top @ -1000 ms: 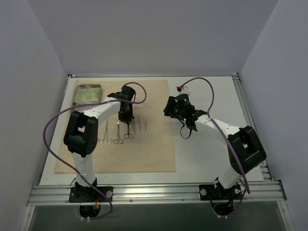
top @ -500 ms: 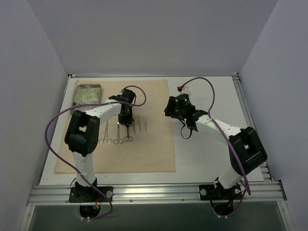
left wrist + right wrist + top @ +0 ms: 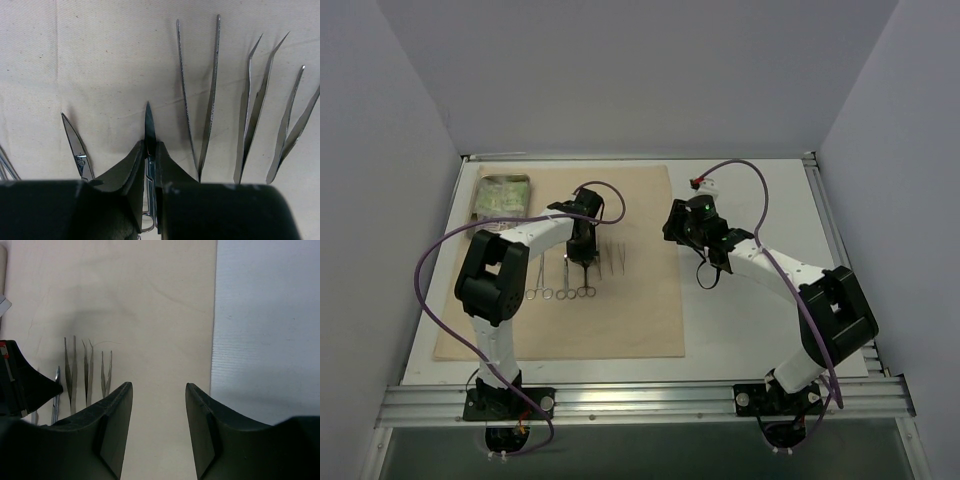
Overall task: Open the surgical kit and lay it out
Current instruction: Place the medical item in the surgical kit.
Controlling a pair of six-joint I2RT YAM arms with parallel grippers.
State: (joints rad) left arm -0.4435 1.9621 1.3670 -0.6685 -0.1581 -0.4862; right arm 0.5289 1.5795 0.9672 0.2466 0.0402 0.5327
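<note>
Left pincer (image 3: 150, 150) grasping scissors (image 3: 149, 131); tweezers (image 3: 200, 100) just beside; right pincer (image 3: 159, 390) released.

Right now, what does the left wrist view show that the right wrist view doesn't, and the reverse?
Only the left wrist view gives a close view of the left pincer shut on the steel scissors and of another pointed steel blade lying to their left. Only the right wrist view shows the open right pincer and the bare white tabletop past the cloth's edge. Both show the three steel tweezers lying side by side on the beige cloth sheet.
</note>
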